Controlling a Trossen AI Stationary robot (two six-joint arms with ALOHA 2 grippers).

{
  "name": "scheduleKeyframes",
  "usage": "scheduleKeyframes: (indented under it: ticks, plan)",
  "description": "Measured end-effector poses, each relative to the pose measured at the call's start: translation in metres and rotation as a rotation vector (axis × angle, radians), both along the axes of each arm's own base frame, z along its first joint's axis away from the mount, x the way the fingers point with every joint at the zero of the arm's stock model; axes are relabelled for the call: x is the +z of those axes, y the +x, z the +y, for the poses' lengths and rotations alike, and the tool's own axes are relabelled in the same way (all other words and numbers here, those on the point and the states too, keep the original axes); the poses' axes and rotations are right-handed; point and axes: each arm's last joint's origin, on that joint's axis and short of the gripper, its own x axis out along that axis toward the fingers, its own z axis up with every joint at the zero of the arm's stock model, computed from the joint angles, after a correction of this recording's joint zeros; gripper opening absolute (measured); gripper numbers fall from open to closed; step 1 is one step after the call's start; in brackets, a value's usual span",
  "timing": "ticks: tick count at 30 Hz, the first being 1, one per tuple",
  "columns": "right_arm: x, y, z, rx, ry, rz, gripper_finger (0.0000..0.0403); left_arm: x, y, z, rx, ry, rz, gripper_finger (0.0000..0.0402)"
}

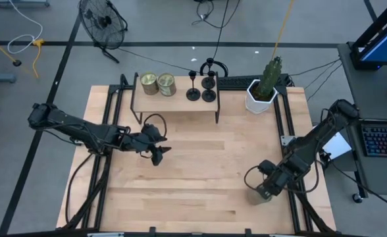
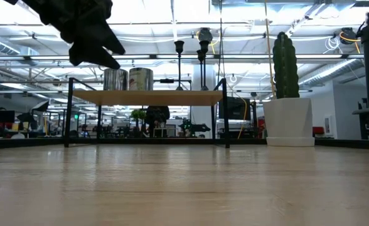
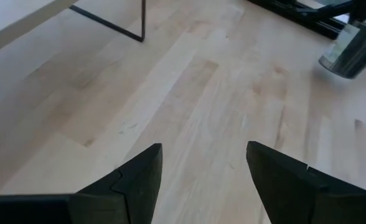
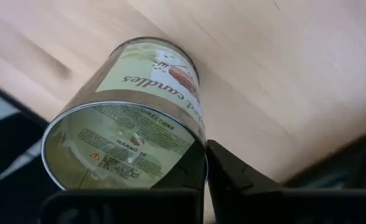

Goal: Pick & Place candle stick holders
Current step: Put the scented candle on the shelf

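Holders (image 1: 201,84) on the shelf (image 1: 180,103), right half, near its back edge; cups up, clustered close, exact count unclear from above. Three stems (image 2: 179,64) visible over the shelf top in the low view. Two tins (image 1: 157,84) on the shelf's left half, well apart from the holders. Cactus pot (image 1: 261,95) just right of the shelf. Broad bare table (image 1: 206,178) in front of the shelf.

Left gripper (image 1: 155,146) in front of the shelf's left end, raised off the table, fingers (image 3: 136,180) spread wide and empty; holders well behind it and to the right. Right gripper (image 1: 262,191) far in front of the shelf, near the table's right rail, clamped on a jar (image 4: 133,124) at the table edge.
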Motion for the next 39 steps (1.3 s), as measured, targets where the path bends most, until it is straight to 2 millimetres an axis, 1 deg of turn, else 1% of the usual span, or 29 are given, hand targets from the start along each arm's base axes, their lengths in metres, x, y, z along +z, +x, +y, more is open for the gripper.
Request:
scheduleKeyframes:
  ticks: [6,13,17,21,27,34,39]
  plan:
    - [0.012,0.021,-0.013,0.013,0.018,-0.125,0.0001,0.002,0.002,-0.001,-0.019,0.014,-0.025,0.0241]
    - [0.02,0.049,-0.037,0.032,0.019,-0.287,0.0,0.008,0.007,-0.009,-0.104,0.084,-0.097,0.0241]
    - [0.023,0.062,-0.05,0.037,0.01,-0.38,0.0,0.003,0.015,-0.014,-0.129,0.099,-0.106,0.0241]
    - [0.024,0.075,-0.062,0.038,-0.011,-0.461,0.0,-0.009,0.027,-0.02,-0.171,0.081,-0.09,0.025]
    - [0.017,0.091,-0.074,0.054,-0.034,-0.497,0.0,-0.021,0.043,-0.024,-0.153,0.039,-0.123,0.0268]
    - [0.009,0.106,-0.083,0.077,-0.055,-0.522,0.0,-0.018,0.048,-0.025,-0.134,0.017,-0.184,0.0269]
    - [0.015,0.119,-0.089,0.105,-0.083,-0.553,0.0,-0.014,0.05,-0.026,-0.129,-0.003,-0.231,0.0269]
